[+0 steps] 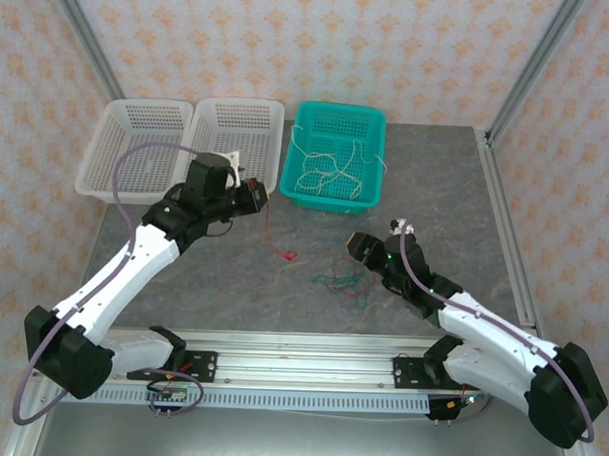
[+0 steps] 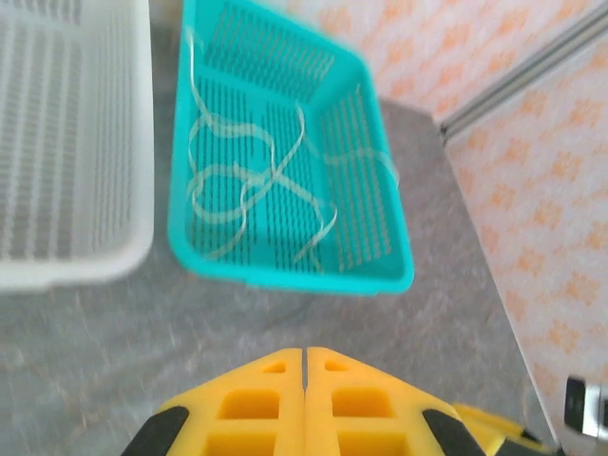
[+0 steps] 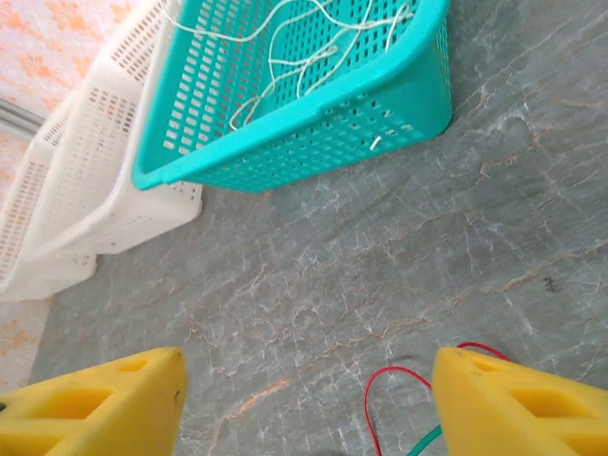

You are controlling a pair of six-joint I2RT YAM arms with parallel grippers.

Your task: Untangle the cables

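- The right pincer (image 3: 306, 369) holds its yellow fingers well apart with nothing gripped between them, and it hangs low over the worktop (image 3: 380, 247).
- Just below it, near its right-hand finger, a red loop (image 3: 391, 370) and a green strand (image 3: 427, 442) lie on the stone-patterned surface. From above, these are part of the red and green tangle (image 1: 340, 280), which lies loose right beside that pincer.
- The left pincer (image 2: 305, 366) has its pads pressed together. A single red cable (image 1: 283, 254) runs from just beside it down to the worktop, and its end lies apart from the tangle. The pads are pinching it.
- Farther out, cream-white cables (image 2: 252, 185) lie looped inside the teal basket (image 2: 285, 277). Two white baskets (image 1: 137, 147) stand to its left.
- Step in hand, as I judge it: the cream wires are sorted, one red wire is drawn clear, and the red-green knot remains.
- The next move calls for the left pincer to carry the red cable to the white basket beside the teal one and let it go there, then for the right pincer to settle on one strand alone, close on it and draw it sideways so the others slip off. The wire is thin, so the aim must be exact.
- No brand, label or writing is legible anywhere.
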